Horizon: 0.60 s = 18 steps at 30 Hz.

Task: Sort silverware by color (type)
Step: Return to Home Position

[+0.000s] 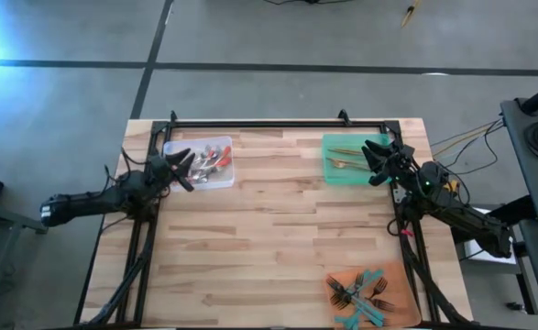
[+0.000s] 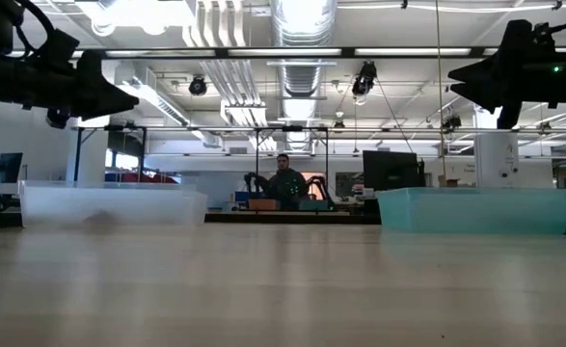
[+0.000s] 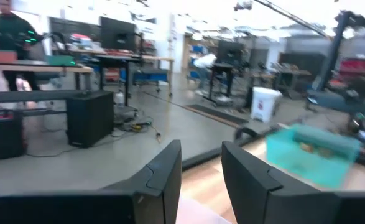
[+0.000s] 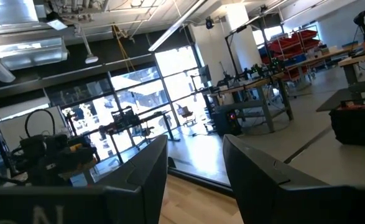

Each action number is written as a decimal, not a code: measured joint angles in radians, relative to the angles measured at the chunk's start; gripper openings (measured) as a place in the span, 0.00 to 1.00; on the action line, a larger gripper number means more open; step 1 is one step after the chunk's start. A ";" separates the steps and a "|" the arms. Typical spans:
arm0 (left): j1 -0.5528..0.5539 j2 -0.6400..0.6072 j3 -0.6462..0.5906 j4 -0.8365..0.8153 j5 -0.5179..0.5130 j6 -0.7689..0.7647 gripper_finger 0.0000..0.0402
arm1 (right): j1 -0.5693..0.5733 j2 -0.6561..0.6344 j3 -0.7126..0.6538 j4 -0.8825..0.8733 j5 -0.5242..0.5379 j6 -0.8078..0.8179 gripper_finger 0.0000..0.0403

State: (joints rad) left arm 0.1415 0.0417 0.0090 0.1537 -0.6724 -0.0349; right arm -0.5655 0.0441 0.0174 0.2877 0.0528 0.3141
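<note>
In the high view, my left gripper [image 1: 186, 170] hangs open over the near-left edge of a clear tray [image 1: 215, 176] holding red/pink-handled silverware [image 1: 212, 160]. My right gripper [image 1: 370, 162] hangs open over the right side of a green tray [image 1: 331, 172] where gold silverware [image 1: 346, 158] lies. Teal-handled forks and spoons [image 1: 360, 295] are piled in an orange tray [image 1: 399, 275] at the near right. Both wrist views show empty open fingers, left [image 3: 201, 149] and right [image 4: 194, 144]. The low view shows both arms raised well above the tabletop.
A black frame rail [image 1: 278, 125] runs along the table's far edge, with posts down both sides. Bare wood [image 1: 278, 238] fills the middle and near left of the table. A person [image 2: 284, 181] stands far behind the table.
</note>
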 joint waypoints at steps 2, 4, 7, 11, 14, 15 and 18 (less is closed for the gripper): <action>0.034 -0.036 0.000 -0.006 0.000 -0.001 0.24 | 0.000 0.000 0.000 0.000 0.000 0.000 0.36; 0.069 -0.043 0.000 0.007 0.000 -0.002 0.24 | 0.000 0.000 0.000 0.000 0.000 0.000 0.36; 0.110 -0.043 0.000 0.016 0.000 -0.003 0.24 | 0.000 0.000 0.000 0.000 0.000 0.000 0.36; 0.154 -0.043 0.000 0.016 0.002 -0.003 0.24 | 0.000 0.003 0.000 0.000 0.000 0.000 0.36; 0.210 -0.033 0.000 0.017 0.003 -0.003 0.24 | 0.000 0.004 0.000 0.000 0.000 0.000 0.36; 0.229 -0.027 0.000 0.017 0.003 -0.003 0.24 | 0.000 0.004 0.000 0.000 0.000 0.000 0.36; 0.272 0.000 0.000 0.015 0.002 -0.003 0.24 | 0.000 0.004 0.000 0.000 0.000 0.000 0.36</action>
State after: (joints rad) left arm 0.4132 0.0421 0.0086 0.1690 -0.6699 -0.0383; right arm -0.5652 0.0477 0.0174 0.2878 0.0528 0.3141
